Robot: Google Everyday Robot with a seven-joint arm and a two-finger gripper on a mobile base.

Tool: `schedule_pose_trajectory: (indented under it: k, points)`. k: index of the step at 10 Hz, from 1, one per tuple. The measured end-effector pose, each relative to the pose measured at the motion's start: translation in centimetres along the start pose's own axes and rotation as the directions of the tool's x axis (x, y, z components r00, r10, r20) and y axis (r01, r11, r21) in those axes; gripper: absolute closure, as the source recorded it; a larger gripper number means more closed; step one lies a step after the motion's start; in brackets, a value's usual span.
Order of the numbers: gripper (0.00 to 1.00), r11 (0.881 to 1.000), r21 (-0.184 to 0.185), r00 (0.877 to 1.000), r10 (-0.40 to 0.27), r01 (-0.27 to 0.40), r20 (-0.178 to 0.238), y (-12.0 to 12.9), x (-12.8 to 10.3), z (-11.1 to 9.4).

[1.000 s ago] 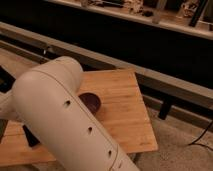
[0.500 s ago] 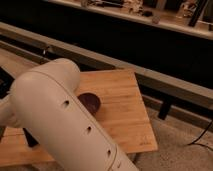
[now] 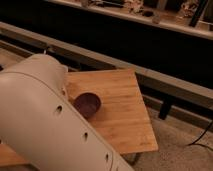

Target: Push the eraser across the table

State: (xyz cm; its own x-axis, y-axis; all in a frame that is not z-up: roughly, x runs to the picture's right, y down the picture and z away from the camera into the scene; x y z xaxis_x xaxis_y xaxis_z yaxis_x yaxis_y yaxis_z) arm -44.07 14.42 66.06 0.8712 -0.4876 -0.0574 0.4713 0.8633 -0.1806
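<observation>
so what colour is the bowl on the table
Dark purple bowl, clearest in the camera view; the gripper is not in view, only the white arm.

Table (image 3: 125, 110): light-brown wood, plank grain, matt. Arm shell (image 3: 40, 115): smooth cream plastic. Bowl (image 3: 87, 104): smooth. End effector out of view.

A long grey bench rail (image 3: 170, 84) crosses the dim room above speckled floor (image 3: 185, 150).

Dark purple bowl (image 3: 87, 104) — grey bench rail (image 3: 150, 76) behind.
</observation>
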Motion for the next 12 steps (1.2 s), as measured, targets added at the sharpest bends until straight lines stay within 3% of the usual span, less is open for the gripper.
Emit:
schedule_pose_trajectory:
  k: [1,2,3,4,6,7,9,10,12]
  points:
    - [1.00,0.999,-0.046,0.996,0.024,-0.027,-0.082,1.5,2.1,1.1]
    - [1.00,0.993,-0.095,0.985,0.047,-0.064,-0.166,3.1,4.4,2.3]
    - [1.00,0.983,-0.143,0.964,0.071,-0.111,-0.258,4.7,6.6,3.1]
    - [1.00,0.980,-0.158,0.957,0.072,-0.120,-0.282,5.2,7.1,2.7]
    - [1.00,0.979,-0.163,0.952,0.069,-0.122,-0.300,5.4,7.4,2.6]
    - [1.00,0.973,-0.184,0.952,0.083,-0.142,-0.296,6.1,7.1,3.8]
    - [1.00,0.945,-0.250,0.947,0.133,-0.211,-0.294,8.1,6.7,8.0]
    - [1.00,0.926,-0.285,0.944,0.165,-0.249,-0.287,9.1,6.6,10.3]
    - [1.00,0.907,-0.304,0.938,0.210,-0.292,-0.275,9.1,7.3,12.7]
